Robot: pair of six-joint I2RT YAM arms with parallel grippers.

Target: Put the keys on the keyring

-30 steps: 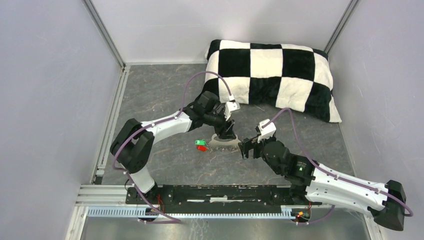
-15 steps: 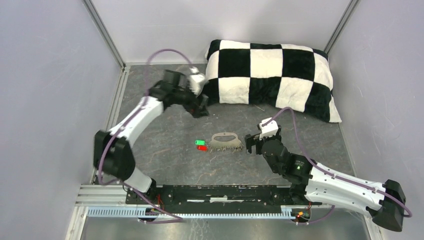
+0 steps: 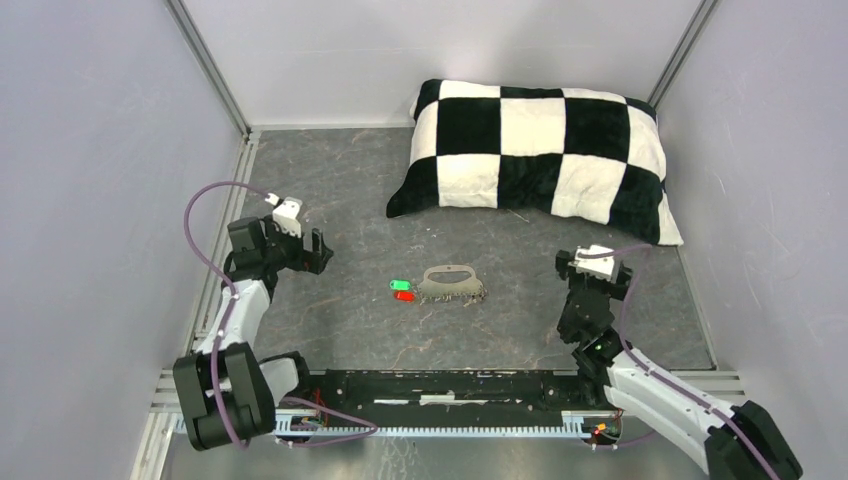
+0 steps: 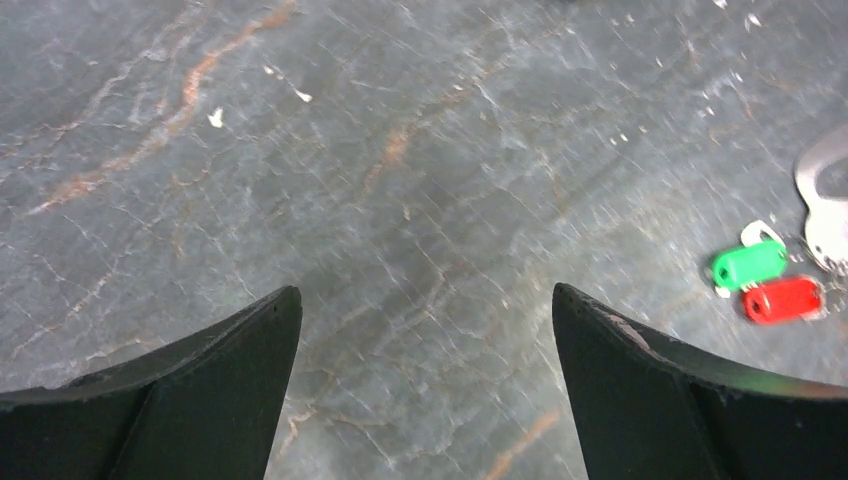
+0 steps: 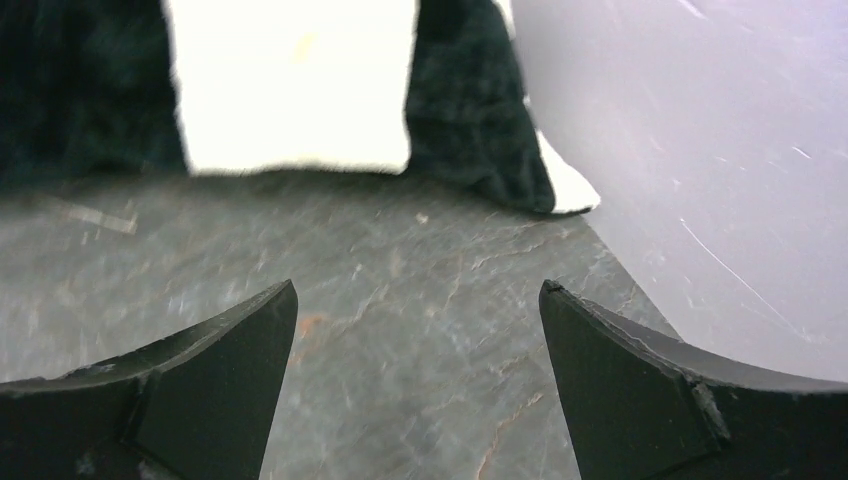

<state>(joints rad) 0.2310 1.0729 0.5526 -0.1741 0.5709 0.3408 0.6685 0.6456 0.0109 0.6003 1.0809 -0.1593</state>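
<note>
The grey-brown keyring fob [image 3: 452, 284] lies flat mid-table, its slot toward the pillow; its edge shows in the left wrist view [image 4: 828, 200]. The green-tagged key [image 3: 402, 287] and red-tagged key [image 3: 404, 297] lie touching each other just left of it, also seen in the left wrist view as green [image 4: 750, 263] and red [image 4: 782, 299]. The black oblong key is not visible. My left gripper [image 3: 318, 250] is open and empty, well left of the keys. My right gripper [image 3: 592, 262] is open and empty, right of the fob, facing the pillow corner.
A black-and-white checked pillow [image 3: 540, 155] lies at the back right, its corner in the right wrist view [image 5: 300, 90]. Grey walls enclose the table; the right wall [image 5: 700, 150] stands near my right gripper. A rail [image 3: 440, 385] runs along the near edge.
Both arms have pulled back from the fob: the left swung from over it out to the left and folded back, the right withdrew to the right. The fob and keys stay put.
</note>
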